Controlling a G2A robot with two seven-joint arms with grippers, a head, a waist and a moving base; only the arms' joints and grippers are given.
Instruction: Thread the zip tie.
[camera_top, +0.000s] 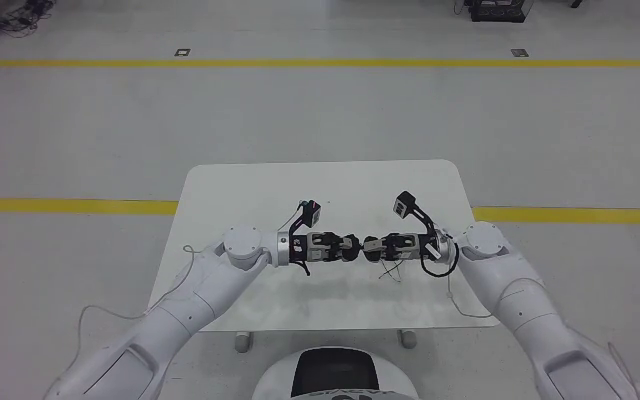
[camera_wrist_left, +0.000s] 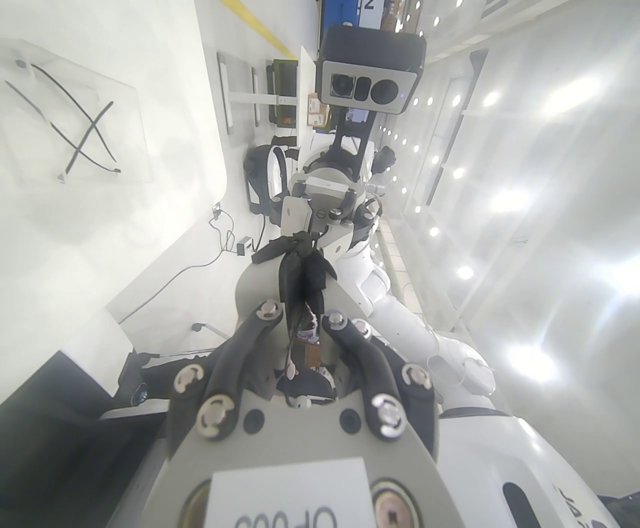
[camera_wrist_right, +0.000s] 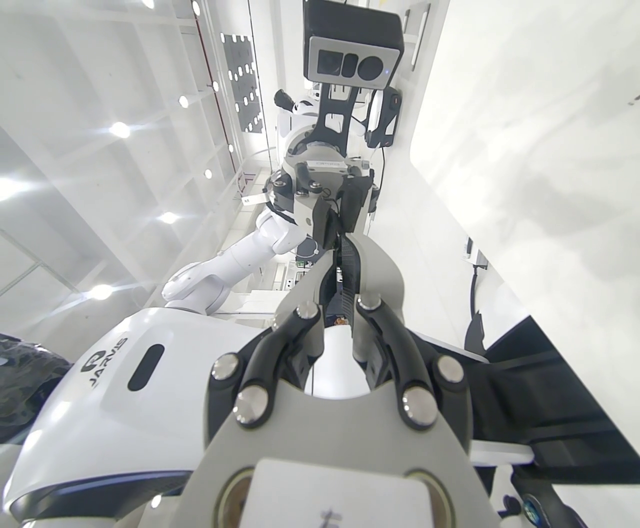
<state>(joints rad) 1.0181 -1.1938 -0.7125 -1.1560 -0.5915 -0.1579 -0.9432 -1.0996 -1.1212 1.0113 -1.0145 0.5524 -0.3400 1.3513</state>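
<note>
Aloft, zip tie held between tool tips

1. Over the front middle of the white rounded rectangular table, the left gripper and right gripper meet tip to tip.
2. The thin black plastic zip tie is held between the gripper tips.
3. Other black zip ties lie crossed on a clear flat sheet on the table.

On 1 white, round-cornered rectangular table, 1 clear flat plastic tray is laid, with crossed black zip ties on it.
</note>
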